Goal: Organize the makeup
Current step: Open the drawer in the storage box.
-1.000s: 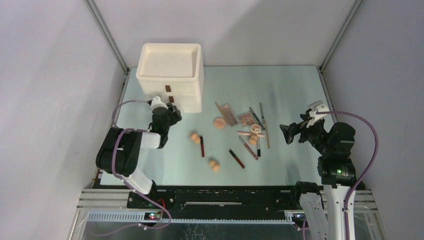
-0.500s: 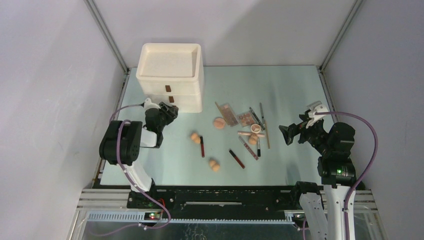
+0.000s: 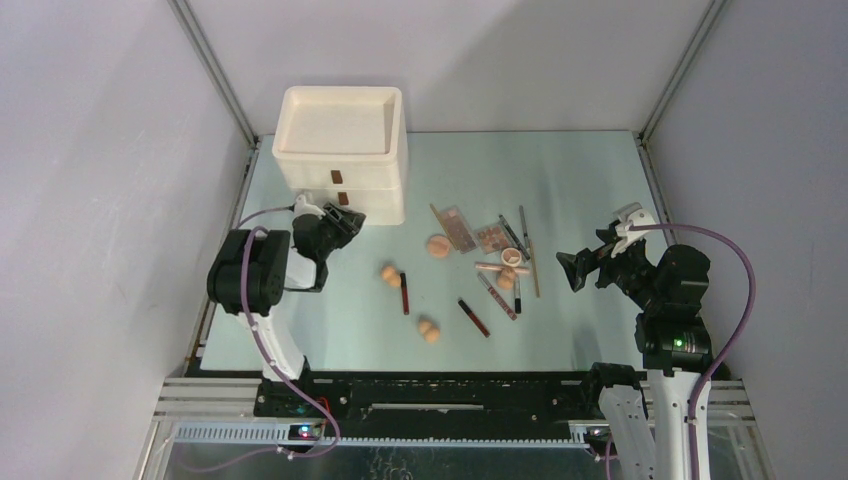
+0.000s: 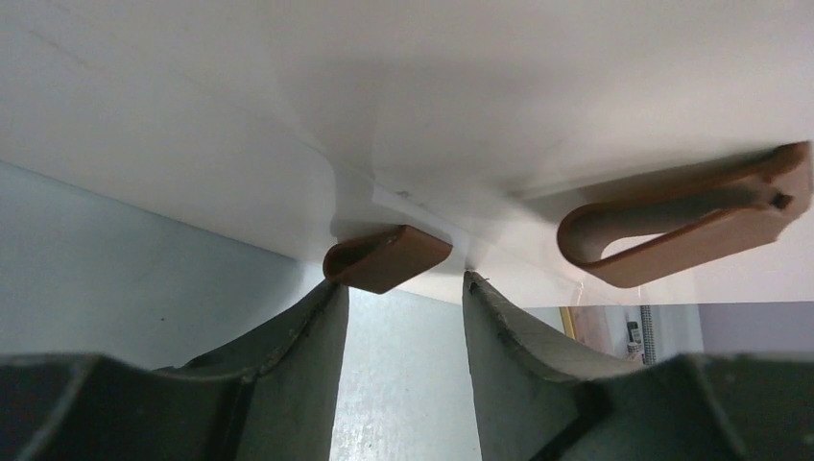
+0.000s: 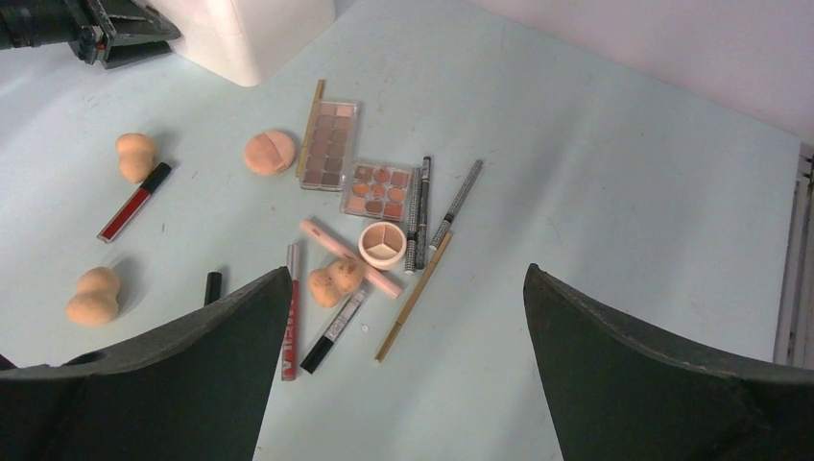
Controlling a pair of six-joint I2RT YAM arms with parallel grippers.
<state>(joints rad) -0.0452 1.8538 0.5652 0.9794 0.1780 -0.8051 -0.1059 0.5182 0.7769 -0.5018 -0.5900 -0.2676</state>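
Note:
The makeup lies loose in the middle of the table: a long palette (image 3: 455,228), a square palette (image 3: 492,238), a round compact (image 3: 511,257), a round peach puff (image 3: 438,245), peach sponges (image 3: 390,275) (image 3: 430,330), red tubes (image 3: 404,293) (image 3: 474,317) and thin pencils (image 3: 533,267). The right wrist view shows the same set: palette (image 5: 329,144), compact (image 5: 382,244), sponge (image 5: 335,280). My left gripper (image 3: 345,222) is open at the cream drawer box (image 3: 340,150). Its fingertips (image 4: 322,312) flank the lowest drawer's brown handle (image 4: 389,257). My right gripper (image 3: 575,268) is open and empty, right of the makeup.
A second brown drawer handle (image 4: 691,221) sits above the left gripper. The box's open top tray (image 3: 338,125) holds nothing. Grey walls and metal posts close the table on three sides.
My left gripper has shifted slightly at the lowest drawer's handle. My right gripper has barely moved. The makeup has not moved.

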